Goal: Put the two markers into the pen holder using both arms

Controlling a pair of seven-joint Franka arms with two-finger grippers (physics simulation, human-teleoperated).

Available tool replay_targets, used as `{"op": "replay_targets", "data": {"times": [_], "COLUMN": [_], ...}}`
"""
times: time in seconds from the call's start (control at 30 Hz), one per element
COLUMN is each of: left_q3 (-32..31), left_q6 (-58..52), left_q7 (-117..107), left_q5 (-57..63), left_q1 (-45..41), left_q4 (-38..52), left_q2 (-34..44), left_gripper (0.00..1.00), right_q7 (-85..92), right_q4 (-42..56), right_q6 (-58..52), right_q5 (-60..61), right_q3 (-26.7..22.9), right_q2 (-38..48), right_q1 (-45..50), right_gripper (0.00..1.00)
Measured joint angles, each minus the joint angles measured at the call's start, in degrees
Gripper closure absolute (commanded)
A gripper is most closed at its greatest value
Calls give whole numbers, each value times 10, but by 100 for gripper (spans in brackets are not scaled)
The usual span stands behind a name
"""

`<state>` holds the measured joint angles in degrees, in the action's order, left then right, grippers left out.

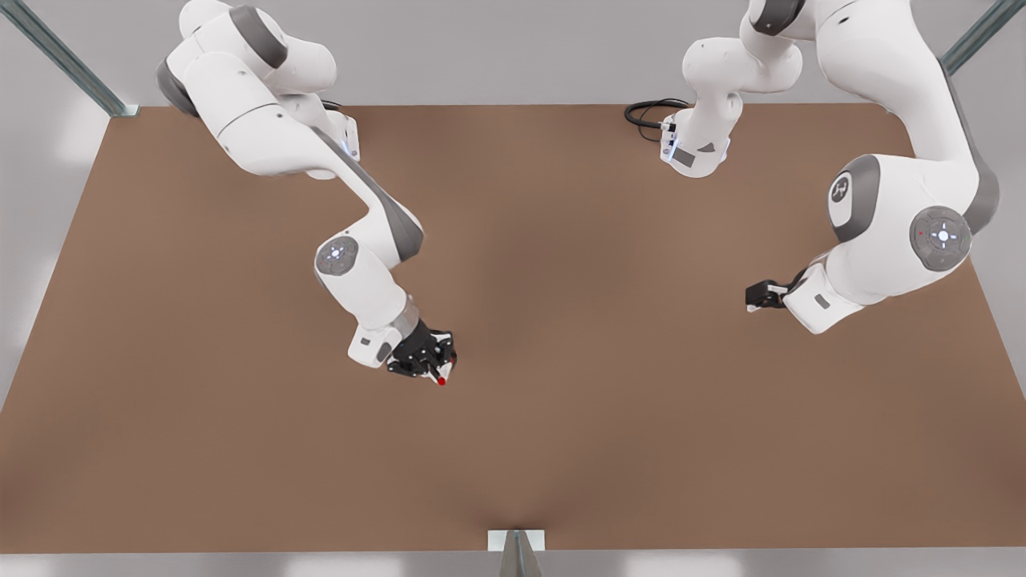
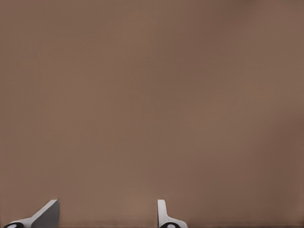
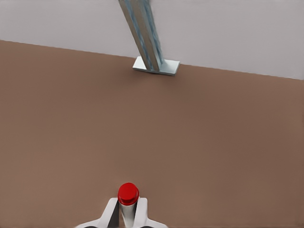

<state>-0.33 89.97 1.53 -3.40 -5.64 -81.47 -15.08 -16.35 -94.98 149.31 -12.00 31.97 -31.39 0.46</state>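
The right gripper (image 1: pixel 439 370), a black two-finger pincer with white tips, hangs over the middle of the bare brown table (image 1: pixel 561 336), on the front view's left. Its fingers (image 3: pixel 110 212) are closed narrowly on the thin white marker with the red cap (image 3: pixel 128 195), one finger pressed against each side of the barrel. The red end (image 1: pixel 442 381) juts out just beyond the fingertips. In the right wrist view, a grey metal post on a pale foot plate (image 3: pixel 156 65) stands at the table's far edge, well beyond the held marker.

The left gripper (image 1: pixel 757 296) waits on the front view's right, above the table. Its two white fingertips (image 2: pixel 46 213) stand wide apart with nothing between them and plain brown table ahead of them.
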Motion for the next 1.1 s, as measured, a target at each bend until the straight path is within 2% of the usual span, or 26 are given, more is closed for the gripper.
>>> {"op": "replay_targets", "data": {"times": [0.37,0.4,0.43,0.6,0.7,0.77,0.8,0.87,0.9,0.97,1.1], "left_q3": [0,0,0,0,0,-1,-1,-1,-1,-1,-1], "left_q6": [-24,-25,-26,-30,-33,-34,-35,-35,-35,-35,-34], "left_q7": [5,6,6,7,8,9,9,10,10,10,11], "left_q5": [0,0,0,0,0,1,1,1,2,2,2], "left_q1": [-3,-3,-3,-3,-5,-16,-22,-26,-27,-27,-27], "left_q4": [-1,-1,-1,-2,0,3,6,14,16,17,20], "left_q2": [-3,-3,-3,-4,-4,-3,-3,-4,-5,-7,-12], "left_gripper": [0,0,0,0,0,0,0,0,0,0,0], "right_q7": [-32,-35,-38,-55,-64,-60,-56,-40,-30,-11,20], "right_q4": [-105,-114,-122,-113,22,64,96,127,126,127,127], "right_q6": [51,53,55,47,-68,-173,-229,-330,-369,-425,-485], "right_q5": [-9,-9,-11,-13,-19,-13,-3,43,60,83,104], "right_q3": [5,5,5,5,7,13,-13,-229,-292,-336,-349], "right_q2": [60,65,69,76,100,147,162,190,196,198,190], "right_q1": [-23,-23,-23,-22,-45,-82,-75,52,74,79,95], "right_gripper": [75,43,0,0,0,0,0,0,0,0,0]}}
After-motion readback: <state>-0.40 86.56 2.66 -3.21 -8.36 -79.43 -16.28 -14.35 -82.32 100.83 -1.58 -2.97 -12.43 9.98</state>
